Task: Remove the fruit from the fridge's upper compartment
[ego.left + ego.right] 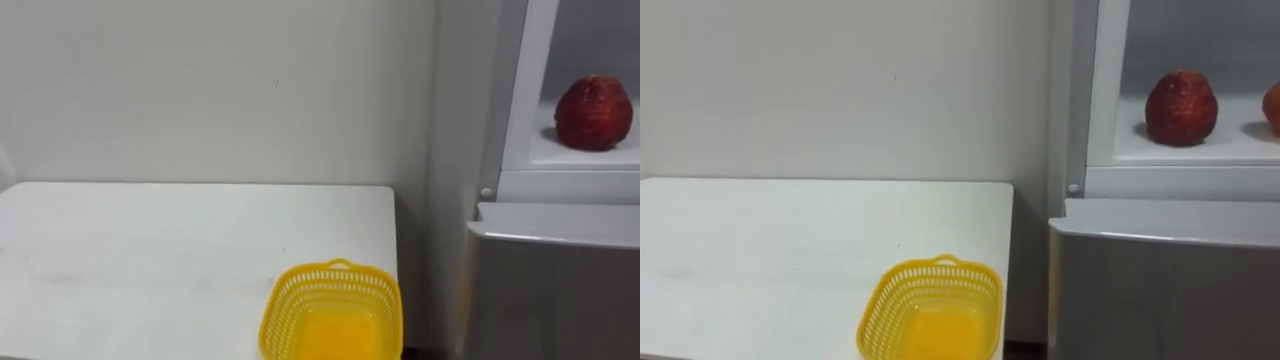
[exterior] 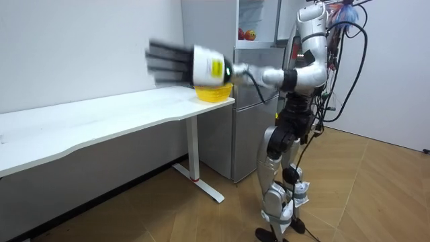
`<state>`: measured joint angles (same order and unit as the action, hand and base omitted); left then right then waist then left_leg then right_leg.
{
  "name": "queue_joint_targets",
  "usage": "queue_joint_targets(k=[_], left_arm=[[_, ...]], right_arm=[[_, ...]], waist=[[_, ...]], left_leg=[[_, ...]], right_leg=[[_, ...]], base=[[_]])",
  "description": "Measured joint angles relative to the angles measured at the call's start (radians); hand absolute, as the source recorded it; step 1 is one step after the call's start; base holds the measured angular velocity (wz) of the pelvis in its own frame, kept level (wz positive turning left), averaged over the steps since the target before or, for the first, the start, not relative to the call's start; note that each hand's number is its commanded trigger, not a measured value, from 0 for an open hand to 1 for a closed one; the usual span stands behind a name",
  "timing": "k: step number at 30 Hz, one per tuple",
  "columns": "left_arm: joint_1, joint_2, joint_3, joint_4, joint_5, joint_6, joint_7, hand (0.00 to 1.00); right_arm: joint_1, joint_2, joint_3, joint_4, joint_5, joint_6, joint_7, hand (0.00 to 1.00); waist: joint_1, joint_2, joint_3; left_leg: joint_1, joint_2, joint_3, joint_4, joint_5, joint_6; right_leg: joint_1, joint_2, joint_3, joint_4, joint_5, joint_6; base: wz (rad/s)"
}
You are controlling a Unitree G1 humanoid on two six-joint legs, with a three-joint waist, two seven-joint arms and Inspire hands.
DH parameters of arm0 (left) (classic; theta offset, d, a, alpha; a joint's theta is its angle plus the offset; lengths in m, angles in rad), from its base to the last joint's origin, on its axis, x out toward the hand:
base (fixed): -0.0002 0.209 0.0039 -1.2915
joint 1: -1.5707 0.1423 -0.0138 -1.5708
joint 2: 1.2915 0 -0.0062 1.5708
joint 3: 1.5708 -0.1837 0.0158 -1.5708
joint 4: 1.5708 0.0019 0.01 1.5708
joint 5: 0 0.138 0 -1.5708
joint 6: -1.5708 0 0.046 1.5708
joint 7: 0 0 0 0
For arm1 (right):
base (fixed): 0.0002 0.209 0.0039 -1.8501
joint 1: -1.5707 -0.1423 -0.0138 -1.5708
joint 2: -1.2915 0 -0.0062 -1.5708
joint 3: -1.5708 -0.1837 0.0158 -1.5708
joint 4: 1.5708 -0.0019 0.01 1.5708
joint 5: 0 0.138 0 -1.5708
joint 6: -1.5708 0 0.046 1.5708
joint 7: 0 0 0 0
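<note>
A red, apple-like fruit (image 1: 594, 112) lies on the white shelf of the open upper fridge compartment (image 1: 585, 155), at the right of the eye views. A second reddish fruit (image 1: 1272, 110) shows at the right edge beside it. A yellow mesh basket (image 1: 332, 315) stands empty on the near right corner of the white table (image 1: 150, 250), left of the fridge. In the room view I stand upright facing the fridge and table corner, my left hand (image 2: 176, 64) stretched out at chest height with straight fingers, holding nothing.
The grey lower fridge door (image 1: 560, 290) is closed below the open compartment. A white wall runs behind the long white table (image 2: 101, 128). The upper fridge door (image 2: 259, 20) stands open. Wooden floor lies around me.
</note>
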<state>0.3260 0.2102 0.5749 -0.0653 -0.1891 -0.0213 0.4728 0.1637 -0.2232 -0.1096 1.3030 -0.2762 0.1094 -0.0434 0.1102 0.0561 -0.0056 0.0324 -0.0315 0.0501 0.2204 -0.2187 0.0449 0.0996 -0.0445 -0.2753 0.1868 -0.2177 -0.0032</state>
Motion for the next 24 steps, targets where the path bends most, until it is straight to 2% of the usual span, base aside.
queue_joint_targets(k=[2,3,4,5,6,8,9,11,13,16,20,22,24], left_arm=[[0.002,-0.004,-0.052,0.253,-0.005,0.001,0.022,0.00],[0.005,-0.004,-0.073,0.324,-0.005,0.001,0.020,0.00],[0.012,-0.007,-0.125,0.454,-0.008,0.011,0.009,0.00],[0.019,-0.017,-0.176,0.563,-0.023,0.022,-0.008,0.00],[0.019,-0.024,-0.196,0.613,-0.034,0.025,-0.018,0.00],[0.012,-0.038,-0.255,0.796,-0.088,0.038,-0.070,0.00],[0.004,-0.045,-0.264,0.883,-0.095,0.041,-0.101,0.00],[-0.016,-0.056,-0.264,1.007,-0.096,0.048,-0.141,0.00],[-0.010,-0.069,-0.265,1.065,-0.092,0.064,-0.175,0.00],[-0.010,-0.075,-0.300,1.110,-0.069,0.083,-0.214,0.00],[-0.025,-0.077,-0.384,1.124,0.091,0.107,-0.280,0.00],[-0.033,-0.077,-0.421,1.121,0.174,0.111,-0.307,0.00],[-0.057,-0.078,-0.449,1.112,0.275,0.125,-0.330,0.00]], right_arm=[[-0.007,0.002,0.004,-0.011,-0.007,0.015,0.008,0.00],[-0.010,0.002,0.005,-0.020,-0.007,0.015,0.012,0.00],[-0.014,0.002,0.007,-0.022,-0.007,0.014,0.016,0.00],[-0.022,0.003,0.009,-0.021,-0.004,0.015,0.023,0.00],[-0.024,0.004,0.009,-0.020,-0.003,0.015,0.027,0.00],[-0.024,0.007,0.010,-0.026,-0.006,0.016,0.037,0.00],[-0.022,0.008,0.009,-0.034,-0.014,0.017,0.038,0.00],[-0.017,0.007,0.008,-0.038,-0.021,0.024,0.042,0.00],[-0.016,0.011,0.009,-0.041,-0.053,0.024,0.047,0.00],[-0.014,0.021,0.010,-0.037,-0.052,0.027,0.047,0.00],[-0.011,0.039,0.012,-0.044,-0.048,0.034,0.048,0.00],[-0.009,0.046,0.014,-0.045,-0.048,0.034,0.048,0.00],[-0.004,0.051,0.033,-0.049,-0.048,0.035,0.045,0.00]], waist=[[0.001,0.000,0.0002],[0.001,0.000,-0.0001],[-0.002,-0.005,-0.0004],[-0.011,-0.008,0.0031],[-0.013,-0.013,0.0040],[-0.025,-0.032,-0.0005],[-0.024,-0.042,-0.0008],[-0.023,-0.048,0.0004],[-0.024,-0.047,0.0000],[-0.031,-0.048,0.0061],[-0.058,-0.038,0.0072],[-0.083,-0.043,0.0044],[-0.098,-0.048,0.0054]], left_leg=[[0.008,-0.001,-0.003,-0.001,0.000,0.000],[0.010,-0.001,-0.003,-0.003,0.000,0.000],[0.014,-0.001,-0.002,-0.006,0.000,0.001],[0.013,-0.001,-0.002,-0.006,0.000,0.001],[0.014,-0.001,-0.004,-0.005,0.000,0.001],[0.012,-0.001,-0.009,0.000,0.000,0.000],[0.013,0.000,-0.008,0.000,0.000,0.001],[0.021,0.001,-0.001,-0.001,-0.002,0.002],[0.029,0.002,0.007,-0.005,-0.003,0.003],[0.031,0.001,0.006,-0.005,-0.003,0.003],[0.031,0.001,0.010,-0.003,-0.002,0.003],[0.031,0.002,0.016,-0.009,0.002,0.002],[0.031,0.002,0.021,-0.010,0.002,0.002]], right_leg=[[0.013,0.000,0.000,0.000,0.000,0.001],[0.014,-0.001,-0.001,0.000,0.000,0.001],[0.015,-0.005,0.000,-0.001,-0.001,0.001],[0.017,-0.005,-0.001,-0.002,-0.001,0.001],[0.019,-0.005,-0.003,-0.003,-0.001,0.001],[0.023,-0.004,-0.003,-0.005,-0.002,0.000],[0.024,-0.004,0.000,-0.005,-0.002,0.000],[0.029,-0.004,0.003,-0.005,-0.002,0.000],[0.032,-0.005,0.009,-0.002,-0.002,0.001],[0.036,-0.005,0.011,-0.004,-0.001,0.002],[0.028,-0.005,0.024,0.001,-0.007,0.001],[0.026,-0.005,0.025,0.001,-0.007,0.001],[0.026,-0.004,0.025,0.001,-0.007,0.001]], base=[[0.02],[0.00],[0.00],[0.00],[0.10],[0.07],[-0.03],[-0.07],[-0.09],[-0.01],[-0.03],[-0.02],[0.00]])
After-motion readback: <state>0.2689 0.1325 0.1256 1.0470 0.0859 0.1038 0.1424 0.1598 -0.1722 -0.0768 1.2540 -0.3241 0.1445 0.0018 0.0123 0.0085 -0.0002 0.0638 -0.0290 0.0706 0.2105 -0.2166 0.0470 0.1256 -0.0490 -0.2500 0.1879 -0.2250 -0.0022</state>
